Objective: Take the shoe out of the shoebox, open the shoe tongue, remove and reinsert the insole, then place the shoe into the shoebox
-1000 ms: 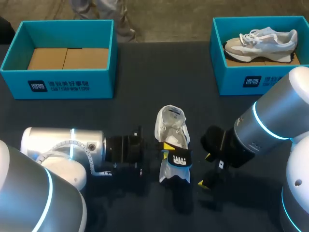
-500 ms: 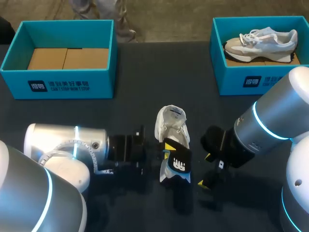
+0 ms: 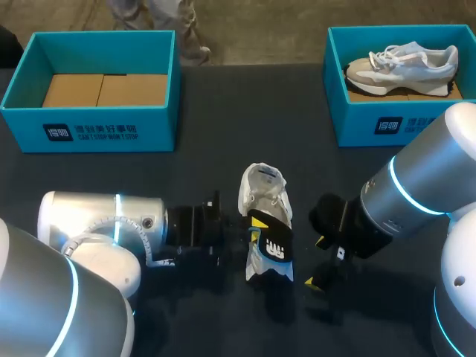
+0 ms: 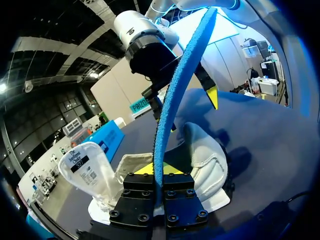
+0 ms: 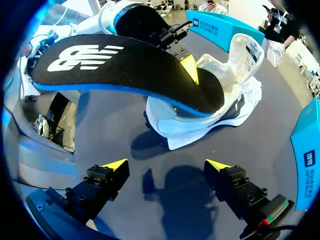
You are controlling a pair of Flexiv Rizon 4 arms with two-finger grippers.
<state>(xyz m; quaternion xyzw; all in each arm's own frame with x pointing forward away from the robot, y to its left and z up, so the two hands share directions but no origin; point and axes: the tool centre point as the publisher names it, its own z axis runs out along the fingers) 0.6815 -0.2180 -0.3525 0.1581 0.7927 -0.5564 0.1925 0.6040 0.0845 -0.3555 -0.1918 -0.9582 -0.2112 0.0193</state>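
Left wrist view: insole step under way, with the shoe out, the tongue open and the insole mostly lifted.
Nearest, the left gripper (image 4: 159,182) is clamped on the blue edge of the black insole (image 4: 176,95), which rises on edge from between its fingers. Just ahead of and below them the white sneaker (image 4: 205,160) lies on the dark table (image 3: 223,149), its tongue (image 4: 80,167) folded back. One end of the insole dips into the shoe's mouth, so I judge removal or reinsertion unfinished, though I cannot tell which. Just beyond the sneaker the right gripper (image 5: 165,167) hovers with fingers spread, holding nothing. Well apart at the far left stands the empty shoebox (image 3: 111,132), so boxing the shoe remains. At the far right of the head view a second shoebox (image 3: 372,126) holds a grey sneaker (image 3: 405,65).
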